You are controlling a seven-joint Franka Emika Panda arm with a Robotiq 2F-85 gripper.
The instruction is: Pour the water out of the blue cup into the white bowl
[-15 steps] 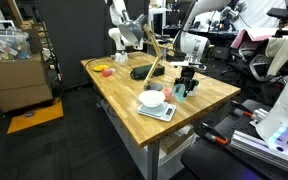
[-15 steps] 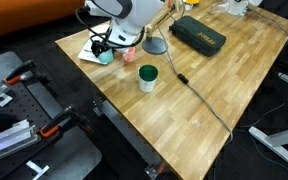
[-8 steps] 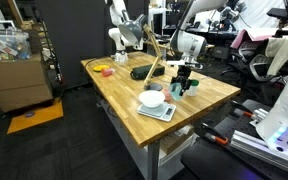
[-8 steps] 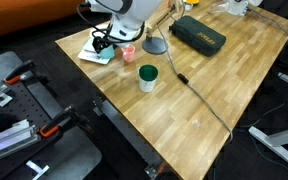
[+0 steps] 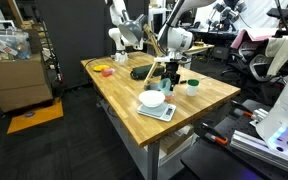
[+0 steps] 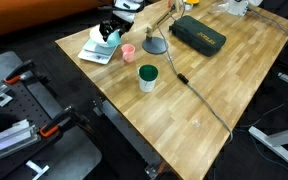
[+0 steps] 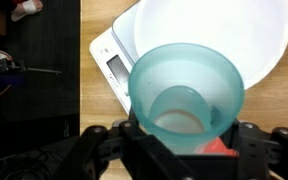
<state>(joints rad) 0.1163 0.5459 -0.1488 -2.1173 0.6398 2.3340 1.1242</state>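
Wrist view, left to right: a flat scale [image 7: 109, 58] juts from under the white bowl [image 7: 219, 35]. The blue cup [image 7: 187, 95] fills the middle, its open mouth facing the camera and overlapping the bowl's near rim. The gripper [image 7: 189, 140] is clenched on the cup, with a dark finger on either side of its lower wall. Whether water lies in the bottom is too hard to tell.

Judging progress, the cup is picked up, off the table and held at the bowl. It looks tilted toward the bowl, and the bowl looks dry. So the pour itself is left, and probably a small shift to bring the cup's lip over the bowl's middle.

In an exterior view, left to right across the wooden table [image 6: 234, 95], a pink cup [image 6: 128, 52] stands just beside the scale. Then come a short cup with a green top [image 6: 147, 77], a lamp base [image 6: 156, 45], a black case [image 6: 197, 33] and a trailing cable [image 6: 199, 100]. None lies between cup and bowl. The pink cup is the nearest thing a careless swing might knock.
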